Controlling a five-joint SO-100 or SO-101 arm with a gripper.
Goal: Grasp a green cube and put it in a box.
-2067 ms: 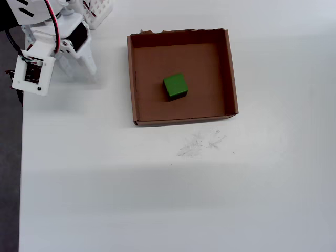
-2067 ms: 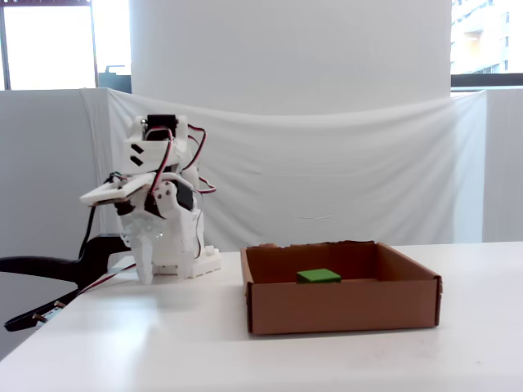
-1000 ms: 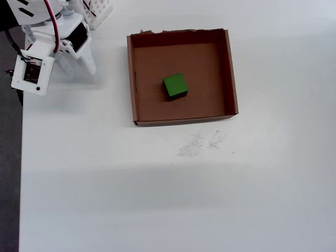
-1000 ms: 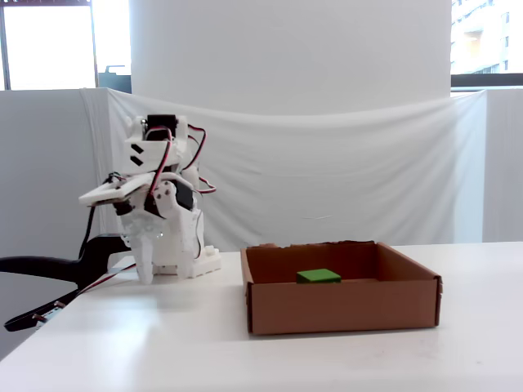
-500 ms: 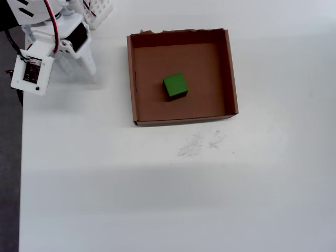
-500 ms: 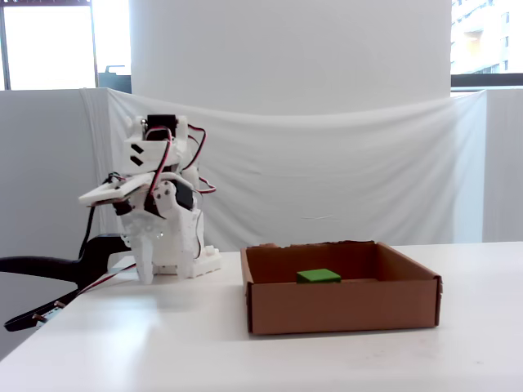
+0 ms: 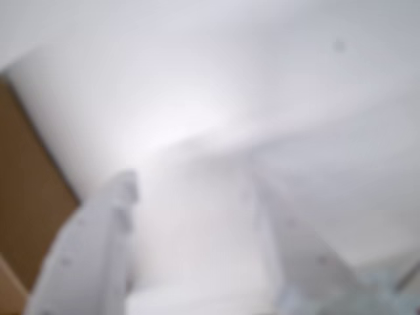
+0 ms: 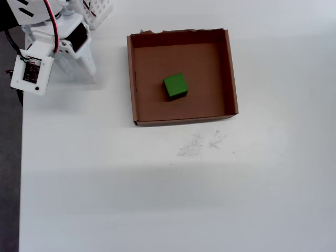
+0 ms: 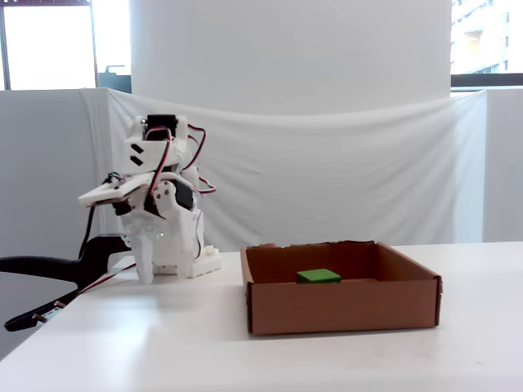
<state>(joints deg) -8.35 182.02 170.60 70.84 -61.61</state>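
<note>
**Cube in the box, arm folded at the corner**

Here's the green cube, sitting flat on the floor of the box, close to the middle and a touch toward the left wall in the overhead view. Nothing touches it. From the fixed view only its top face peeks over the front wall of the box.

Over to the arm: it's folded up at the top-left corner of the white surface in the overhead view, well apart from the box. The gripper points down at the surface beside the arm's base, with nothing between its fingers.

The wrist view is heavily blurred. Two pale fingers rise from the bottom edge, the left one and the right one, with a clear gap between them, so the gripper stands parted and empty. A brown edge of the box shows at the left.

Faint scuff marks lie on the surface just in front of the box.
</note>
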